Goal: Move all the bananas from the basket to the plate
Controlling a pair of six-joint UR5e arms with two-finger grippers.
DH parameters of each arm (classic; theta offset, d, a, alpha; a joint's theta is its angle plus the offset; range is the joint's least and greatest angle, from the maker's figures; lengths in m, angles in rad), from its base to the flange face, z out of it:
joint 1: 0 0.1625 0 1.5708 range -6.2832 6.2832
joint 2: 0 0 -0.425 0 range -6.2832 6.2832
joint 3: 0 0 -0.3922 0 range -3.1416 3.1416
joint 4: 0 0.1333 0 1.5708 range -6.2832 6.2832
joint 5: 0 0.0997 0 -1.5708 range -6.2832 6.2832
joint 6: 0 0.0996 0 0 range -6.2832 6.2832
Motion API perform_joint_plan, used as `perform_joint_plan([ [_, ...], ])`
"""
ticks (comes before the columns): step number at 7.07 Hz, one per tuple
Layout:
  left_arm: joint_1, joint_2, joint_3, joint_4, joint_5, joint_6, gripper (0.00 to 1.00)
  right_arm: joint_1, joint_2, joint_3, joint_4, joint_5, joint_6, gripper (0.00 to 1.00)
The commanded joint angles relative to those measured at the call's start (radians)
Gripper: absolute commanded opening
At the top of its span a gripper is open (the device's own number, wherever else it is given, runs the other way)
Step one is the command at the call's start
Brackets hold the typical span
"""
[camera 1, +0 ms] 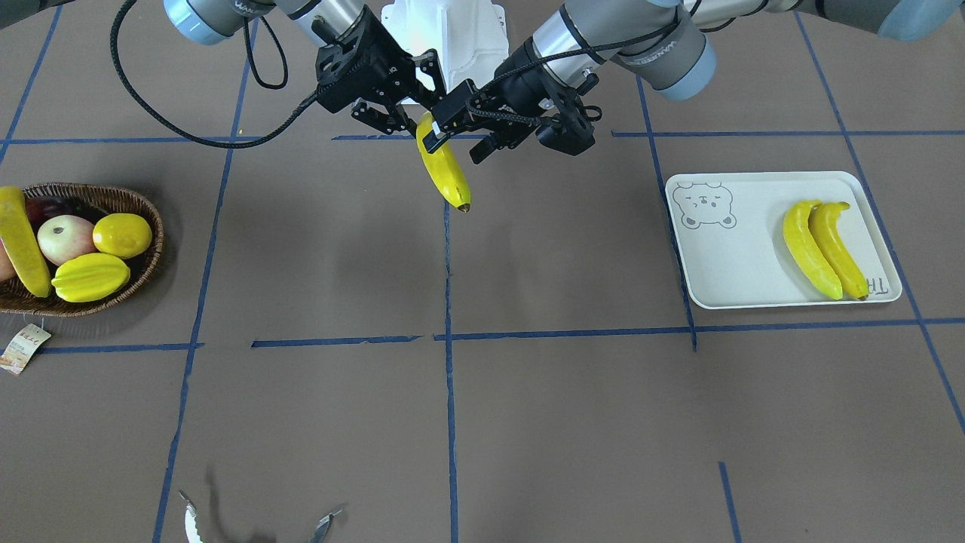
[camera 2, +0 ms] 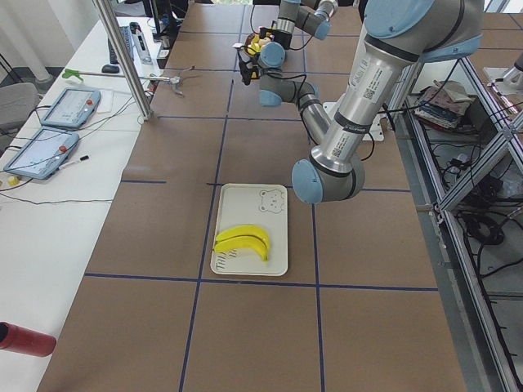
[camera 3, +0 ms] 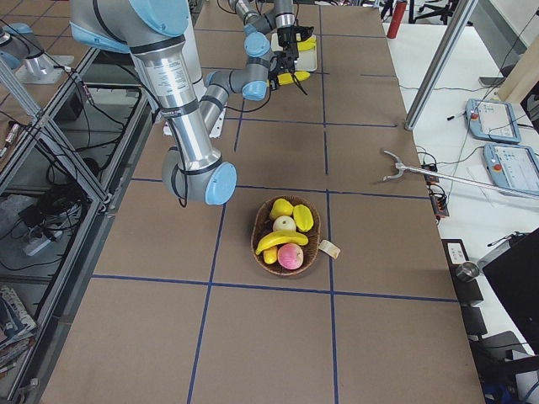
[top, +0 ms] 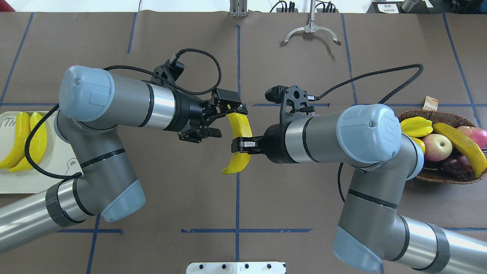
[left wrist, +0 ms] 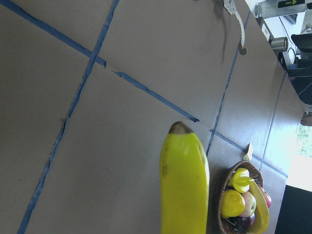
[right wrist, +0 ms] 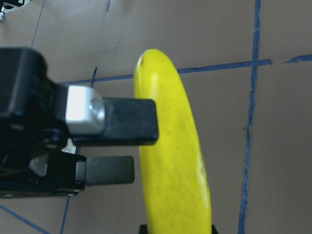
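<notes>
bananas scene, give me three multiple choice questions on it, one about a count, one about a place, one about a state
1. How many bananas lie in the basket? A none. B one. C three.
2. Where does the side-by-side banana pair lie? A in the basket. B on the bare table. C on the plate.
3. The right gripper is: A shut on a banana in mid-air. B open and empty. C resting on the plate.
Key: 1 B, only one basket banana shows there. 2 C, both rest on the white tray with the bear drawing. 3 A, it clamps the held banana clear of any surface.
</notes>
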State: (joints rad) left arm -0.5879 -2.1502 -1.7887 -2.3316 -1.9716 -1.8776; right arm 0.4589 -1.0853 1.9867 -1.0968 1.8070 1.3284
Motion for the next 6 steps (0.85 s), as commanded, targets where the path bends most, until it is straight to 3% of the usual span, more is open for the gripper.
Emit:
perform_joint_plan([
  [1, 0.002, -0.008, 0.011, -0.006, 0.000, 0.000, 0.98, -0.034, -0.001, 0.015, -0.002, -0.041, 0.000, 0.02],
  [2, 0.000, -0.007, 0.011, -0.006, 0.000, 0.000, 0.92, -0.039, -0.002, 0.017, 0.000, -0.049, 0.000, 0.02],
  [3, 0.002, -0.008, 0.012, -0.006, 0.000, 0.000, 0.76, -0.039, -0.005, 0.029, -0.002, -0.049, 0.000, 0.03],
  [4, 0.003, -0.007, 0.015, -0.006, 0.000, 0.002, 0.31, -0.039, -0.004, 0.032, -0.002, -0.048, 0.000, 0.02],
  [5, 0.003, -0.007, 0.017, -0.012, -0.001, 0.005, 0.00, -0.039, -0.007, 0.034, -0.002, -0.046, 0.000, 0.02],
  [6, 0.002, -0.005, 0.017, -0.012, -0.001, 0.003, 0.00, -0.039, -0.008, 0.038, -0.002, -0.046, 0.000, 0.16],
])
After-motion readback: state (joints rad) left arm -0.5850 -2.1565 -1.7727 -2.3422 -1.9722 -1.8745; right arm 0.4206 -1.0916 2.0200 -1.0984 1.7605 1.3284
